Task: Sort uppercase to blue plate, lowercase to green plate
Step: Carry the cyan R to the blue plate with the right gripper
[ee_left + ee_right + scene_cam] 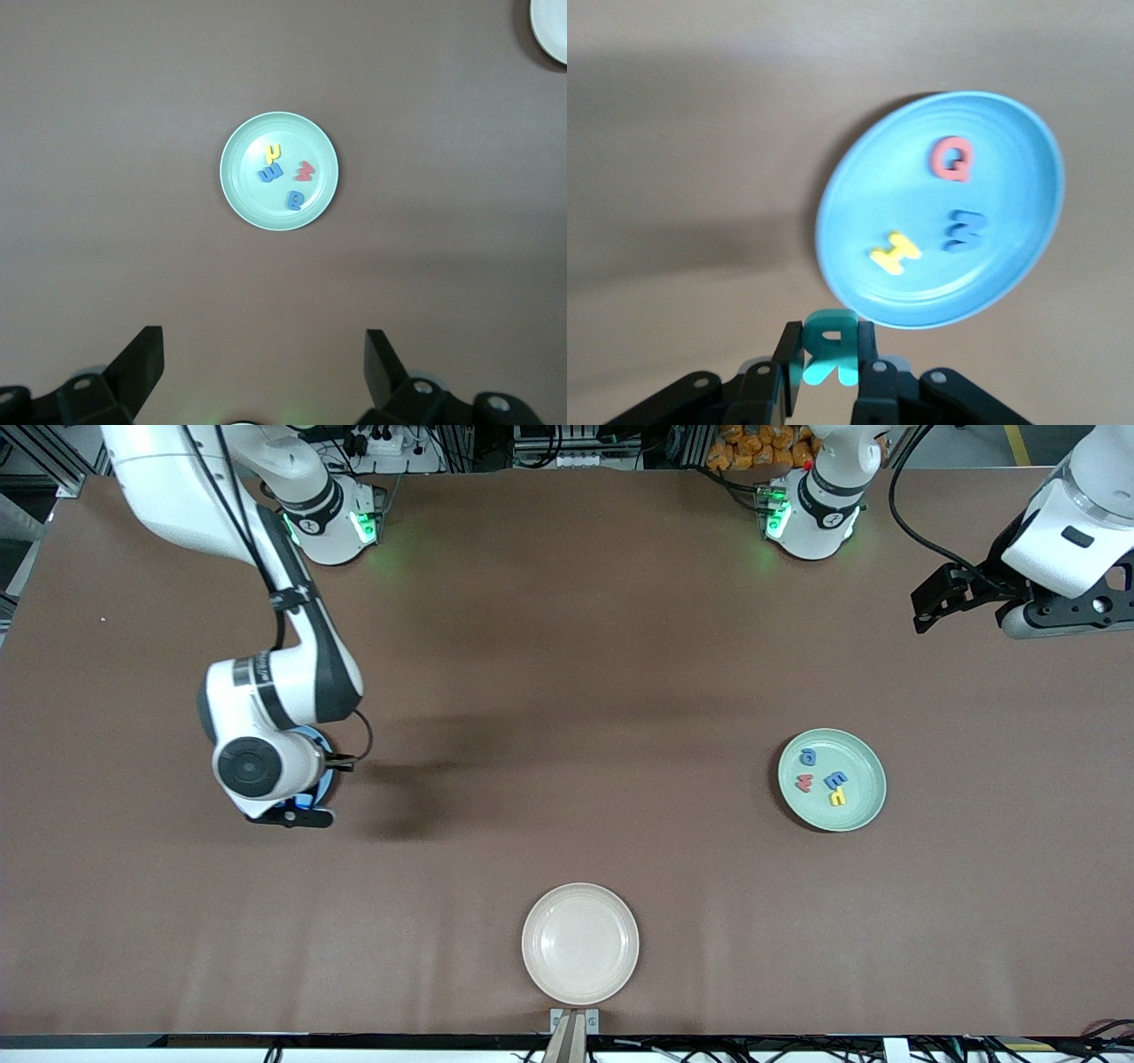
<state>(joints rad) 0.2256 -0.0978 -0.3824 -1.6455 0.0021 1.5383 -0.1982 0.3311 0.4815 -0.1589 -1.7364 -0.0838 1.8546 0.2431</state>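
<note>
Three plates sit on the brown tabletop (567, 691). The green plate (864, 802), toward the left arm's end, holds four small foam letters lying close together: a blue g (808, 757), a small red w (803, 783), a blue E-like letter (835, 779) and a yellow h (837, 798), the last two just beside each other. The blue plate (1010, 133), toward the right arm's end and mostly hidden beneath that arm in the front view, carries three letters set apart from one another: a red Q (952, 158), a blue W (962, 230) and a yellow H (895, 253). A cream plate (580, 943) sits at the tabletop's edge nearest the front camera, with nothing in it. The right tool (830, 372) hangs over the blue plate's rim, its fingers clamped on a teal-green R (830, 347) held up in the air. The left tool (264, 354) waits high over the tabletop at its own end, fingers spread wide and gripping nothing, with the green plate in view below it.
</note>
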